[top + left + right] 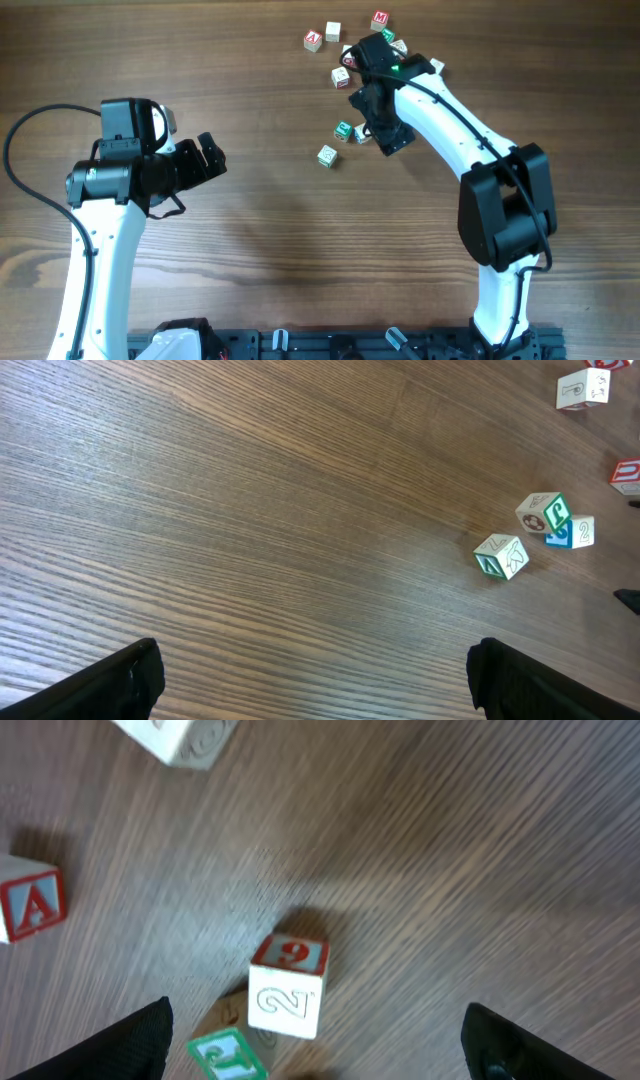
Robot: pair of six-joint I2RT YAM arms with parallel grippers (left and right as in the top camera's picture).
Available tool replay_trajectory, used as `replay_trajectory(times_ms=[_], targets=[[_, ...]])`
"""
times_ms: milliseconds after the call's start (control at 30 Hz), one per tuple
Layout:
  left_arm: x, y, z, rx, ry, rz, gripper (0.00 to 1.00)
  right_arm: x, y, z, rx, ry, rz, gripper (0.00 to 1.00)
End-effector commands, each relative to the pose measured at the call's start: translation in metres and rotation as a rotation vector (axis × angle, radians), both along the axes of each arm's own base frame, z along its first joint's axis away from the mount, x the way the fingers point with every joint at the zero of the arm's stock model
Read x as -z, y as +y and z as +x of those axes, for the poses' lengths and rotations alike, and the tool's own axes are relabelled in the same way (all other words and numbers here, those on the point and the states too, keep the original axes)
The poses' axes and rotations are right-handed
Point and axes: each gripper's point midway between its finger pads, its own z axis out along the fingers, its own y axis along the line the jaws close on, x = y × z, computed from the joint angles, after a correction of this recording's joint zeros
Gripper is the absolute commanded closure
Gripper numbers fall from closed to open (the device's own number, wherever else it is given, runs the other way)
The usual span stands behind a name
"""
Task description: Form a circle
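Between fingers of right gripper (318, 1015), spread wide, we see 2 cube (288, 1002) just ahead, green cube (226, 1058) beside it: both of circle (346, 132), three cubes only, on tabletop's (260, 250) far half, right of middle. Left gripper (211, 155) likewise agape, well apart; right arm nearer, we judge.

The circle (344, 131) lies on the table (250, 250) before the loose cubes (313, 41).

Matt dark woodgrain table (250, 510); pale wooden cubes (501, 555), painted faces.
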Motion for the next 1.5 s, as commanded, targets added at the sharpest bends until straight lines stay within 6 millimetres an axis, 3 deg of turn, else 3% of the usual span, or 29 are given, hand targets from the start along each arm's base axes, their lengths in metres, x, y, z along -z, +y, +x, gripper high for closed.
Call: replay_trajectory(times_ms=[0, 233, 500, 633, 1233, 1467], targets=[[-0.001, 0.001, -0.002, 0.014, -0.010, 0.008, 0.00, 0.003, 0.011, -0.007, 0.001, 0.039, 0.060, 0.04], [-0.001, 0.001, -0.002, 0.014, -0.010, 0.009, 0.00, 0.004, 0.008, -0.018, -0.125, 0.079, 0.025, 0.02], [-0.001, 0.001, -0.002, 0.014, -0.010, 0.009, 0.00, 0.004, -0.016, -0.005, -0.011, 0.067, 0.032, 0.00], [-0.001, 0.001, -0.002, 0.014, -0.010, 0.008, 0.00, 0.003, -0.029, 0.005, -0.050, 0.021, -0.040, 0.00], [-0.001, 0.001, -0.002, 0.014, -0.010, 0.009, 0.00, 0.005, -0.034, 0.001, -0.038, 0.046, -0.037, 0.00], [-0.001, 0.001, -0.002, 0.014, -0.010, 0.008, 0.00, 0.021, -0.024, 0.010, -0.040, 0.040, 0.004, 0.00]])
